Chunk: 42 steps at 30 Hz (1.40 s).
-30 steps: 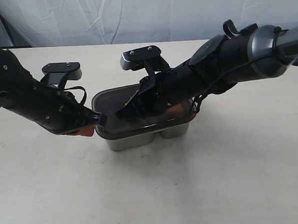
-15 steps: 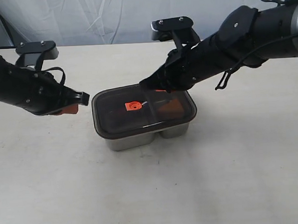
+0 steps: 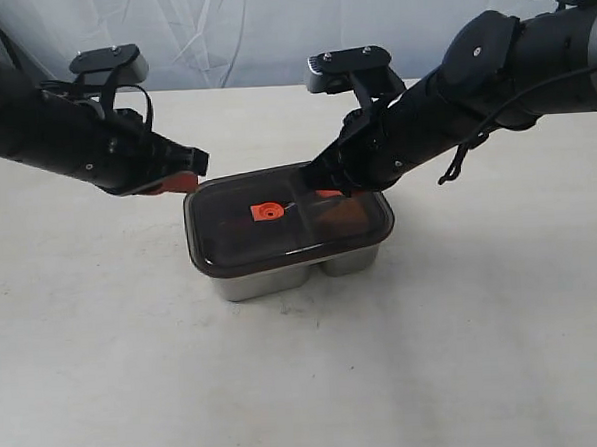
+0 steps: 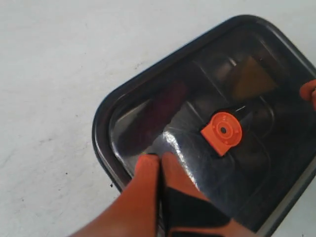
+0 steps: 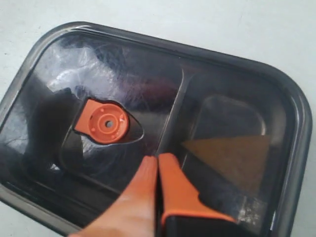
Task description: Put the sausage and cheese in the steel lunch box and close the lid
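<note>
Steel lunch box (image 3: 267,283), one lid (image 3: 234,242); one sausage (image 4: 160,106), one cheese (image 5: 232,158) (left hand (image 4: 159,158), right hand (image 5: 158,159) closed, empty)

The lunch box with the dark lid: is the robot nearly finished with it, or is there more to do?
Nearly. Done: the lid sits on the steel lunch box, the sausage and the cheese visible through it in separate compartments. In hand: nothing; the left gripper and right gripper hover shut over the lid. Left: perhaps a final press; the seal cannot be judged.
</note>
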Tool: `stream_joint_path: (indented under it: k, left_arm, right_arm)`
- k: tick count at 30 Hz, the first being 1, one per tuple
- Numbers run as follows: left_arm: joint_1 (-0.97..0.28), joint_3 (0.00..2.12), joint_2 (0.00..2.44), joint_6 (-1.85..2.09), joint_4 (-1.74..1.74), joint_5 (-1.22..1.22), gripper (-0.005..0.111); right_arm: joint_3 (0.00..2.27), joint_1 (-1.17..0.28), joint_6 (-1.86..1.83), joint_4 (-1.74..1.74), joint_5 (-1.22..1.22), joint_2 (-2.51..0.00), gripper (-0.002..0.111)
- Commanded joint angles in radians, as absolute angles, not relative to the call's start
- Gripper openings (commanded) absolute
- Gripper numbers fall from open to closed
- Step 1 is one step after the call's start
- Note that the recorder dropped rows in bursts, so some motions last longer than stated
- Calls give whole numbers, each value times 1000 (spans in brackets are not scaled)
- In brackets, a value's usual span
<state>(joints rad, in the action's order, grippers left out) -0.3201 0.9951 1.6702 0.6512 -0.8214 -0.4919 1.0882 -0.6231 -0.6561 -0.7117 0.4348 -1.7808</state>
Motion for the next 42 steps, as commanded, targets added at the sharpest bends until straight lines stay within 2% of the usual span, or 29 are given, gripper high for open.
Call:
stream_joint_path:
  k: [1, 15, 30, 42]
  left_arm:
    - [-319, 1017, 1734, 719, -902, -524, 0]
    - [-319, 1017, 1804, 744, -908, -566, 0]
    - [-319, 1015, 1861, 744, -912, -585, 0]
    - [-319, 1015, 1709, 760, -903, -710, 0]
  right_arm:
    - [1093, -617, -645, -703, 442, -1772, -1]
    - [1093, -617, -593, -679, 477, -1911, -1]
    - [1093, -617, -569, -677, 490, -1930, -1]
    - [1093, -617, -544, -652, 440, -1876, -1]
